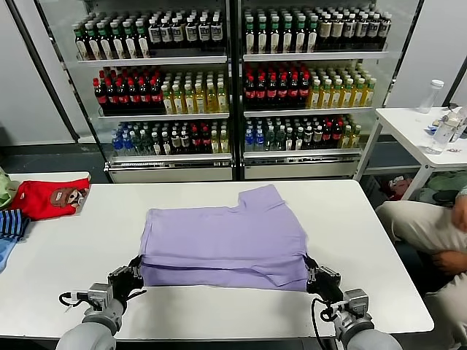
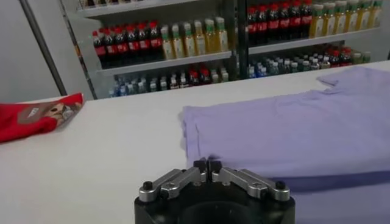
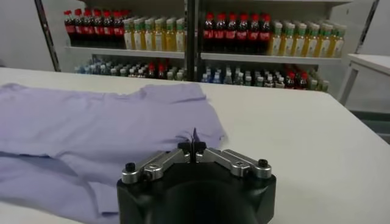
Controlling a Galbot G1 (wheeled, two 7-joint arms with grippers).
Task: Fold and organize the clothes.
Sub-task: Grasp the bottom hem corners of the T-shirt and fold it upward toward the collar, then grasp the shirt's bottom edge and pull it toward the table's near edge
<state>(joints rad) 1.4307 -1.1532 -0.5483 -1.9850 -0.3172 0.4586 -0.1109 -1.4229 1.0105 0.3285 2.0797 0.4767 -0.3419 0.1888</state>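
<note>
White bench (image 1: 66, 255) carrying 1 lavender T-shirt (image 1: 226, 244), folded, plain side up, at its middle toward the near edge; red garment (image 1: 47, 197) at the far left corner; left gripper (image 1: 133, 271) and right gripper (image 1: 315, 275), both closed, at the shirt's near corners.

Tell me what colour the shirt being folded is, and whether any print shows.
The T-shirt is plain light purple; no print shows. Head view shows it best.

Lavender T-shirt (image 1: 230, 244) — folded, plain side up — at the table's middle.
</note>
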